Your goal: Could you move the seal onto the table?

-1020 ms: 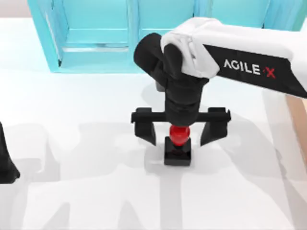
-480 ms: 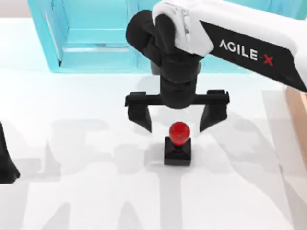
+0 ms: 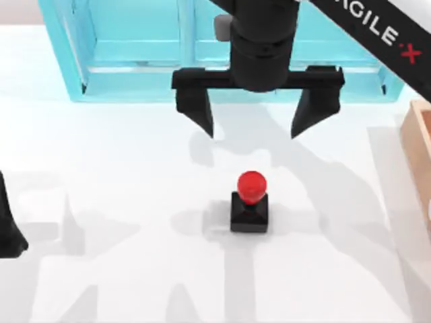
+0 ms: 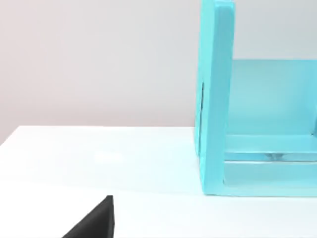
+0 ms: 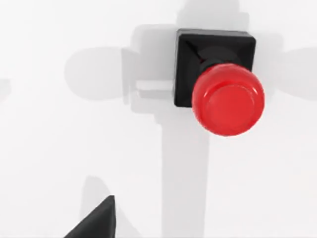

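Spread wide and holding nothing, the right gripper (image 3: 252, 120) is seen at the upper centre of the top view, its arm cut off by the upper right edge. Below it, well apart, the seal (image 3: 250, 203) stands upright on the table (image 3: 121, 175), near the frame's centre; no finger touches it. Behind the gripper a turquoise shelf (image 3: 135, 54) is partly hidden. A wooden box (image 3: 419, 158) is clipped at the right edge. At the left edge, the left gripper (image 3: 8, 229) is mostly cut off, its state unreadable.
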### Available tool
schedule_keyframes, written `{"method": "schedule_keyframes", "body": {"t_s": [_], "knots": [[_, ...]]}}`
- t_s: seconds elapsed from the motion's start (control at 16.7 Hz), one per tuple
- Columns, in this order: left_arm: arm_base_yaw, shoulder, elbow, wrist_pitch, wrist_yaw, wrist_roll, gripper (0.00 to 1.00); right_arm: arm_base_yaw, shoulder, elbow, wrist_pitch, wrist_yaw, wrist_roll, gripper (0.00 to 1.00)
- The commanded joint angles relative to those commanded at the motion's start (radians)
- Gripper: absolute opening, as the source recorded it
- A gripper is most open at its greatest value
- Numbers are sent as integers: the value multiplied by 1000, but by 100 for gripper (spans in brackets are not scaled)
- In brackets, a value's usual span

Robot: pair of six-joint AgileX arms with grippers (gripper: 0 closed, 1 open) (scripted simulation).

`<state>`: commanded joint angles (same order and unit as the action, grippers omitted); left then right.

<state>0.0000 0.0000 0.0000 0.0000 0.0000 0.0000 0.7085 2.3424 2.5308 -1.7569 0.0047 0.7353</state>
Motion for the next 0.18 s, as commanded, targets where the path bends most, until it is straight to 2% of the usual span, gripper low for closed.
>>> {"method": "schedule_keyframes", "body": {"t_s": [0.18], "knots": [[0,0,0,0,0,0,100,-3,2,49,-47,2,-1,100]]}}
